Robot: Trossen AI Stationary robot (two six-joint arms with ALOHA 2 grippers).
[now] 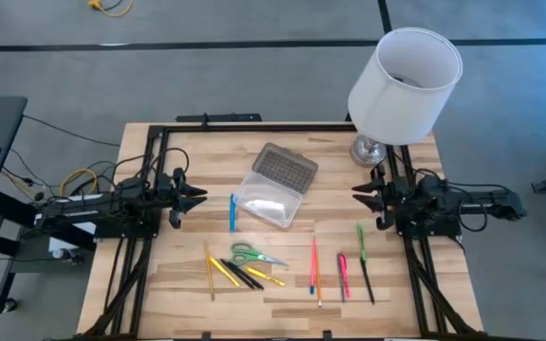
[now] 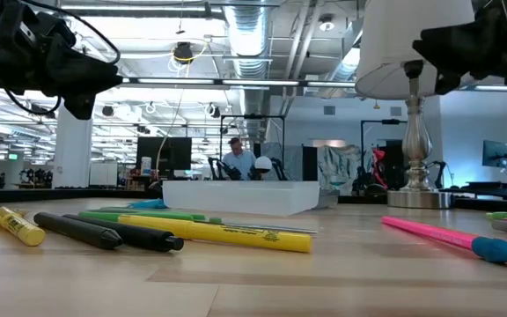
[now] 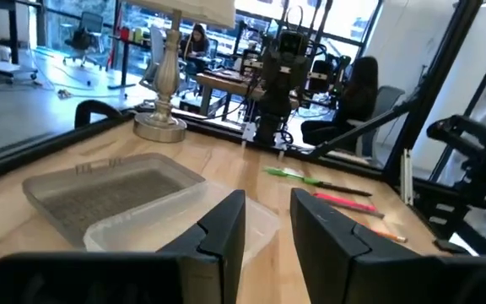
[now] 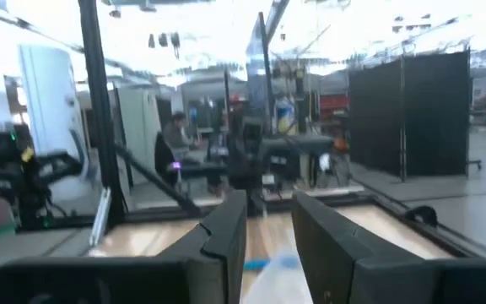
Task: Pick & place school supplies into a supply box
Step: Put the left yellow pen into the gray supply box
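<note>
**Supplies all on the table, both arms parked at the sides**

Overhead shot first: the small clear plastic supply box (image 1: 271,197) with its grey dotted lid (image 1: 285,168) flipped open sits mid-table, near the back. A blue pen (image 1: 232,212) lies just beside its left edge. Toward the front are the green-handled scissors (image 1: 252,255) with a bunch of yellow and black pens (image 1: 238,274) just in front of them, then a pink and orange pair (image 1: 314,266), a pink marker (image 1: 343,275) and a green pen (image 1: 360,242) further right. The left gripper (image 1: 197,199) hangs at the table's left side, the right gripper (image 1: 361,194) at the right side, both well apart from the supplies. A white lampshade (image 1: 404,83) on a silver base stands at the back right corner.

Low view: a yellow marker (image 2: 227,233) and a black pen (image 2: 82,231) up close, box wall (image 2: 240,196) behind them, a person seated far off in the room.

Left wrist view: fingers (image 3: 224,230) apart with a narrow gap, nothing between them, box ahead.

Right wrist view: fingers (image 4: 226,233) apart too, holding nothing.
</note>
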